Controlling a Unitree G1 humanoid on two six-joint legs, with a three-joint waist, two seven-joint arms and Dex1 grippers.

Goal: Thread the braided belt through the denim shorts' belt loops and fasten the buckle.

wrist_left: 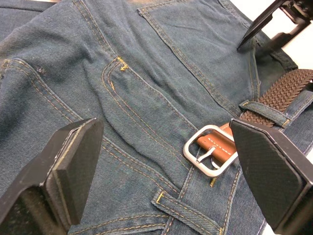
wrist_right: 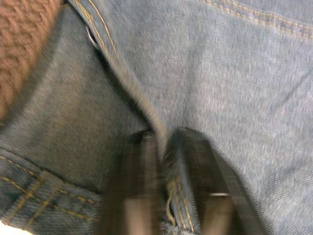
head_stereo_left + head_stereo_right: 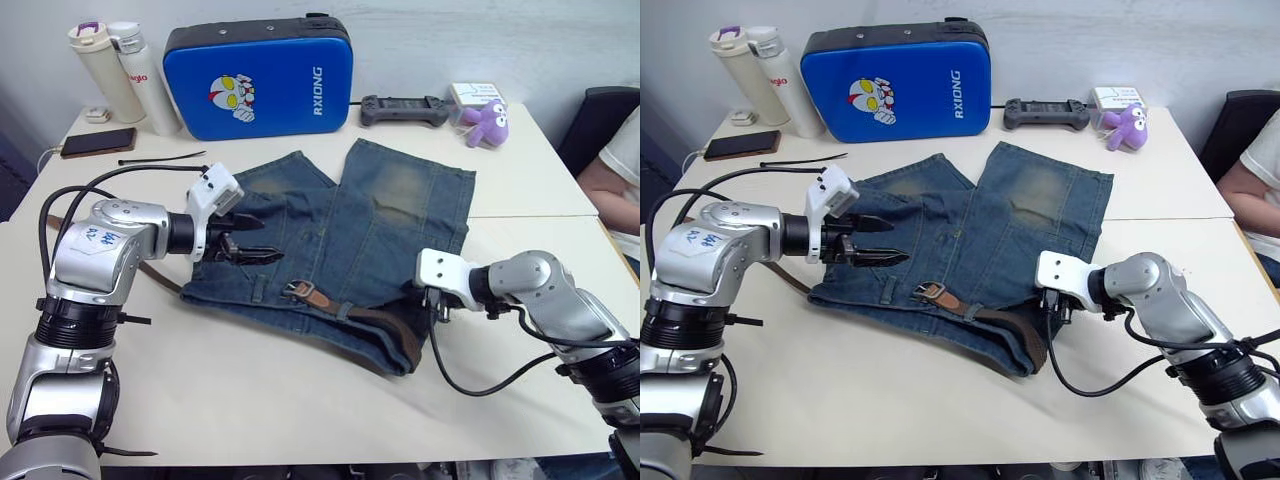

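Note:
The denim shorts (image 3: 380,215) lie flat on the table with the waistband nearest me. The braided belt (image 1: 281,95) runs along the waistband under a belt loop (image 1: 264,111). Its tan end holds the silver buckle (image 1: 210,149). A loose stretch of belt (image 3: 160,275) trails off the shorts' left side under my left arm. My left gripper (image 3: 270,240) hovers open just above the shorts, left of the buckle (image 3: 297,290). My right gripper (image 3: 427,300) is at the waistband's right end, shut on a fold of denim (image 2: 161,132).
At the back of the table are a blue case (image 3: 258,75), two bottles (image 3: 105,70), a phone (image 3: 97,141), a black cable tie (image 3: 160,158), a game controller (image 3: 404,108) and a purple plush toy (image 3: 487,122). A person (image 3: 615,170) sits at the right edge.

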